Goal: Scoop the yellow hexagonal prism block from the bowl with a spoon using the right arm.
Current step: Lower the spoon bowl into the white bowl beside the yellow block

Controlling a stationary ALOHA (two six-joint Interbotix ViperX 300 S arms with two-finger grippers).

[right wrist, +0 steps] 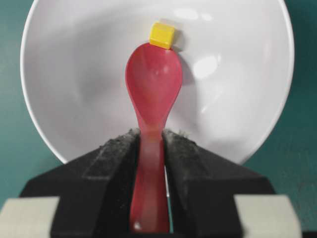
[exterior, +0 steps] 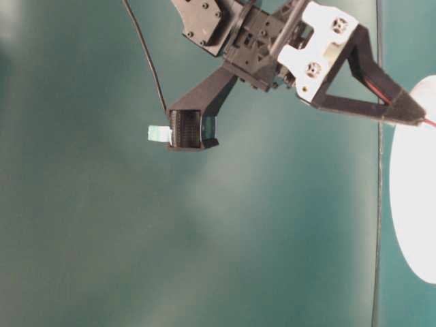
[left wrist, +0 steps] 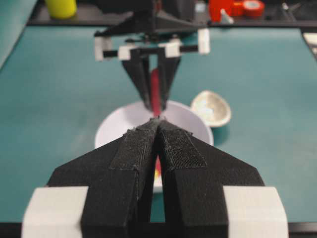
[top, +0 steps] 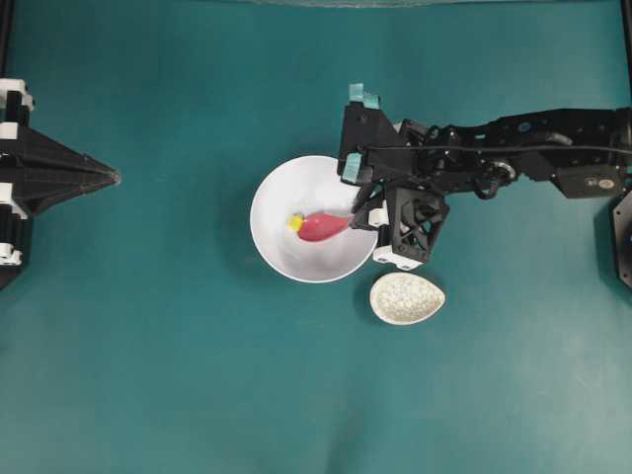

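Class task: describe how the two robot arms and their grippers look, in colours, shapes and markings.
Both arms are black with white blocks at the finger bases. The right gripper has pointed black fingers, teal tape bits and a thin black cable. The left gripper has wedge-shaped black fingers with rough textured pads.

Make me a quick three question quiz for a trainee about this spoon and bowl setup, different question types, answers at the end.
1. True or false: the yellow block already lies inside the spoon head.
2. Multiple choice: the right gripper fingers are A) open above the bowl, B) shut on the spoon handle, C) shut on the speckled spoon rest.
3. Short answer: what state is the left gripper in?

Key: 1 false, the block sits at the spoon tip, in the bowl. 2 B. 3 shut, holding nothing.
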